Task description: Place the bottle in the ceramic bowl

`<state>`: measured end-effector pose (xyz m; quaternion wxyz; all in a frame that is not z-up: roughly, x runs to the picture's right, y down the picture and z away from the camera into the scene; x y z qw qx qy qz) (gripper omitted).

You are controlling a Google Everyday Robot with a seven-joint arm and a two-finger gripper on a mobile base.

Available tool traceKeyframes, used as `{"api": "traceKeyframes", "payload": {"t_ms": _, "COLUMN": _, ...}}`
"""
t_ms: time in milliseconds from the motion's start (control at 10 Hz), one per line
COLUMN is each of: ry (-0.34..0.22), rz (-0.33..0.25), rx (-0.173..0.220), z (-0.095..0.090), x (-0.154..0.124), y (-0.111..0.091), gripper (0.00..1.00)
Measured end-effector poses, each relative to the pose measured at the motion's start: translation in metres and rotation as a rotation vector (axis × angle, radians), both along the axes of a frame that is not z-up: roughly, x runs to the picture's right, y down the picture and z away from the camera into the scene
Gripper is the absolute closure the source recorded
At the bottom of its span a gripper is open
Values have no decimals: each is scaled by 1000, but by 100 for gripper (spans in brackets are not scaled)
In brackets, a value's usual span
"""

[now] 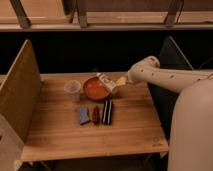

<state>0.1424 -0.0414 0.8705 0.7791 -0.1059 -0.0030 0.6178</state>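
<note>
1. At the left of the wooden desk (55, 135), the translucent cup (73, 88) stands just beside the ceramic bowl (94, 90). Neither plays a part yet, and the reddish bowl looks empty as far as its inside shows.
2. In front of them lie a blue-grey block (83, 115), a small brown item (95, 114) and a black bar (107, 112), all apart from the bowl.
3. The bottle (106, 82) is tilted over the bowl's right rim, its tan end toward the arm. It has been brought to the bowl but is not settled inside.
4. The tool (119, 81) is right of the bowl at the bottle's tan end. I cannot tell whether it is clenched on the bottle or released.
</note>
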Motion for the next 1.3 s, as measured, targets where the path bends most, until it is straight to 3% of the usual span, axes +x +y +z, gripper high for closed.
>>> {"api": "traceKeyframes", "payload": {"t_ms": 400, "ry": 1, "rz": -10, "rx": 4, "z": 0, "x": 0, "y": -2, "gripper": 20}}
{"api": "traceKeyframes", "payload": {"t_ms": 500, "ry": 1, "rz": -46, "rx": 18, "z": 1, "x": -5, "y": -10, "gripper": 20}}
{"api": "traceKeyframes", "payload": {"t_ms": 700, "ry": -34, "rz": -152, "rx": 40, "z": 7, "x": -44, "y": -31, "gripper": 20}}
{"api": "traceKeyframes", "payload": {"t_ms": 800, "ry": -44, "rz": -187, "rx": 35, "z": 12, "x": -55, "y": -33, "gripper": 20}}
{"api": "traceKeyframes", "payload": {"t_ms": 1000, "ry": -61, "rz": -234, "rx": -7, "z": 29, "x": -74, "y": -27, "gripper": 20}}
{"api": "traceKeyframes", "payload": {"t_ms": 1300, "ry": -62, "rz": -231, "rx": -100, "z": 56, "x": -82, "y": -11, "gripper": 20}}
